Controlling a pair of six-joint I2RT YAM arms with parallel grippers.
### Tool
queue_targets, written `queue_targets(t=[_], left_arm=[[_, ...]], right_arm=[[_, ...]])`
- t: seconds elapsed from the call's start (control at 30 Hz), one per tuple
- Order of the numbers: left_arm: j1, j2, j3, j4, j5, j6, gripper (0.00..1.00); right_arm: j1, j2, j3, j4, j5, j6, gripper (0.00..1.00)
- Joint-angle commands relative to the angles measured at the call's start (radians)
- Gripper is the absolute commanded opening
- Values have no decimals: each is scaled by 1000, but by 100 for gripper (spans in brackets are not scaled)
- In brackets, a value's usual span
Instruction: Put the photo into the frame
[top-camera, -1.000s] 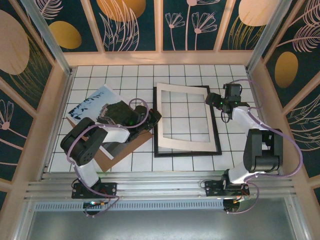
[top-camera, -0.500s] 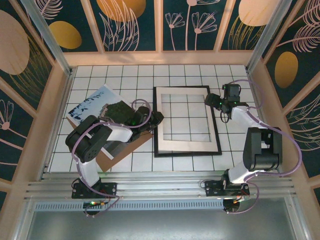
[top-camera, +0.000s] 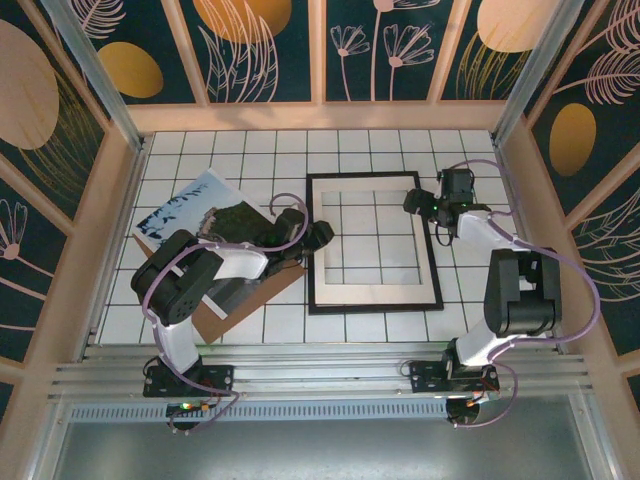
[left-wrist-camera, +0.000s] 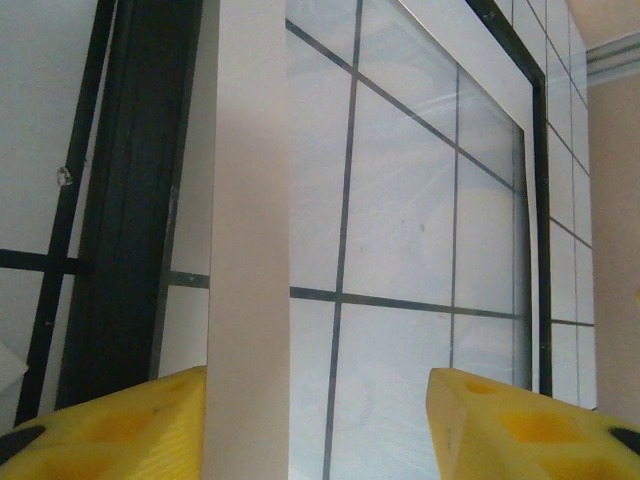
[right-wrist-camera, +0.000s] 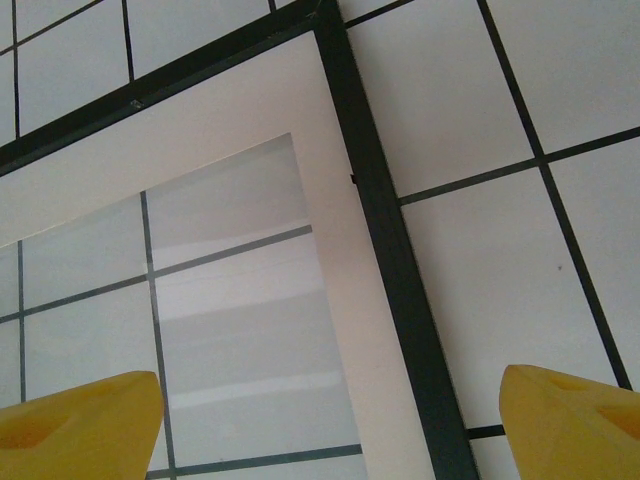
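As the left gripper (top-camera: 322, 236) opened, the mat (top-camera: 365, 183) dropped flat.

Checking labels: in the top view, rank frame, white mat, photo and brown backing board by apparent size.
1. frame
2. white mat, slightly smaller
3. photo and brown backing board: both partly hidden, so unranked.

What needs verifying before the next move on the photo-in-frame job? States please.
1. Left pincer open, holding nothing: ok.
2. Right pincer open, holding nothing: ok.
3. White mat lying flat inside the frame rim: ok.
4. Photo in the frame: not ok; it lies on the backing board, left of the frame.
5. Photo's near edge clear for a grasp: cannot tell; the left arm covers it.
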Motion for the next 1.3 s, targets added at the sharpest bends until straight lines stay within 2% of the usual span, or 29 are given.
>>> queue_targets(t=[0.0,0.47,0.57,0.7,0.77,0.9,0.97,1.07,1.17,1.27], left_arm=[[-5,-24,23,-92,-9,76,59],[-4,-97,70,-300,-134,264,66],[-3,-131,69,-369,-223,316,71],[18,-264,33,-476,-433,395,84],[78,-325,-26,-484,-455,396,86],[309,-434,-153,-480,-325,337,86],[403,-484,-198,-466,-306,327,86],[531,-537,-256,-438,-313,315,87],[645,-554,-292,-415,-311,314,87],[703,-554,-317,-395,-334,327,88]], right_arm=[[13,18,31,24,7,-15,88],[44,-1,23,34,28,-28,88],[81,-31,12,51,43,-57,88],[197,-99,-34,140,-27,-77,89],[289,-90,-45,210,-72,-56,90],[503,73,75,235,-79,-31,89],[581,169,160,238,-74,-27,89],[659,314,304,210,-70,-19,88],[711,441,440,151,6,-39,87],[724,553,566,76,56,-36,87]])
